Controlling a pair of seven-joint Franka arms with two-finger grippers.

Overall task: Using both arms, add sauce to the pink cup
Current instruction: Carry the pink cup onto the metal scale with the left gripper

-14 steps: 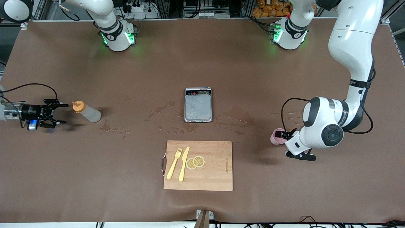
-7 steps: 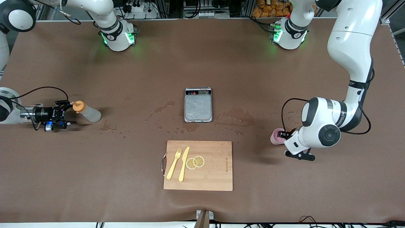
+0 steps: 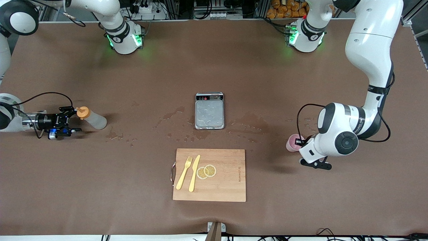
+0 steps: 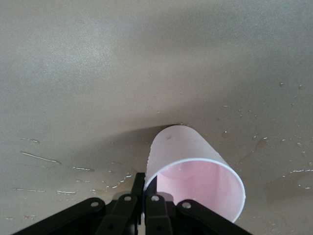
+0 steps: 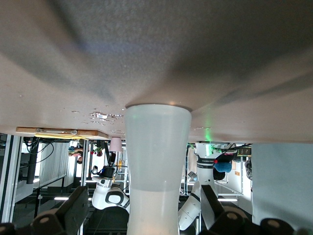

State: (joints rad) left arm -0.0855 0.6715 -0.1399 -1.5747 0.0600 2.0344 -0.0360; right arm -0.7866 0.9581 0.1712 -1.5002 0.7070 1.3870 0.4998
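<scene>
Left gripper (image 3: 298, 143) sits at the pink cup (image 3: 292, 143), toward the left arm's end of the table, a little farther from the front camera than the cutting board (image 3: 209, 175). In the left wrist view its fingers (image 4: 139, 196) are pinched together on the cup's (image 4: 195, 171) rim wall, one inside, one outside. The cup looks upright on the table.

Right gripper (image 3: 68, 121) is low at the right arm's end, fingers spread wide just short of the sauce (image 3: 91, 119) bottle's body, below its orange cap. The right wrist view shows the bottle's (image 5: 156, 166) whitish body running between the two fingers (image 5: 73, 208), neither one touching yet.

My read: cup secured, bottle grasp comes next. I want the right gripper pushed further along so the fingers straddle the body, then closed gently; a hard squeeze could spurt sauce early. A rim pinch is thin, so I lift the cup slowly and level.

Scale (image 3: 209, 110) sits mid-table, with wet patches around it.
</scene>
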